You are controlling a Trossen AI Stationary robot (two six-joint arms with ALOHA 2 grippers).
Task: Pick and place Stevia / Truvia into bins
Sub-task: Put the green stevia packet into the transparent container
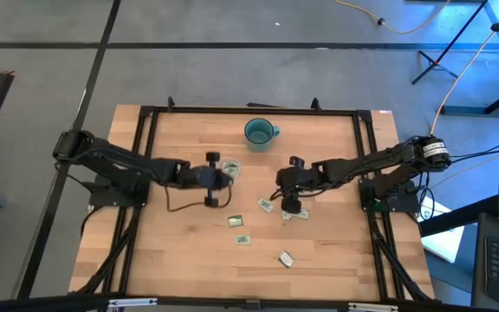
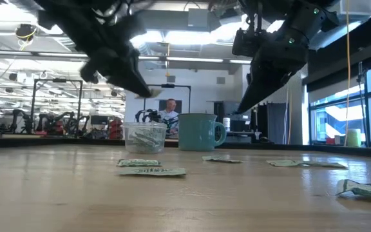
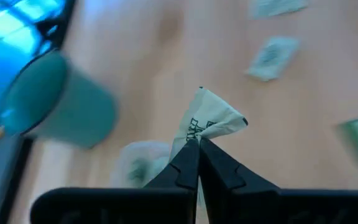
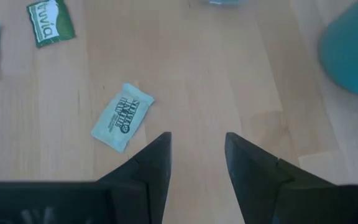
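Pinching a crumpled white sweetener packet (image 3: 211, 121) between its closed fingertips, the left gripper (image 3: 197, 152) hangs in the air above the clear bin (image 2: 144, 137), which already has packets inside (their number cannot be made out). In the low view the packet (image 2: 148, 92) shows as a pale scrap at the gripper's (image 2: 140, 88) tip, clear of the bin's rim. The teal mug (image 1: 260, 131) stands on the desk (image 1: 336, 260) just past the bin, away from this gripper.

The right gripper (image 4: 197, 155) has its fingers partly open with nothing between them, poised over bare wood. A white packet (image 4: 122, 117) lies flat just ahead of one finger (image 4: 156, 155), apart from it, and a green Truvia packet (image 4: 50, 23) lies farther out on that same side.

More packets (image 1: 243, 240) are scattered on the desk between the two grippers and nearer the front edge. Beyond the desk, a person (image 2: 170, 109) is in the room behind.
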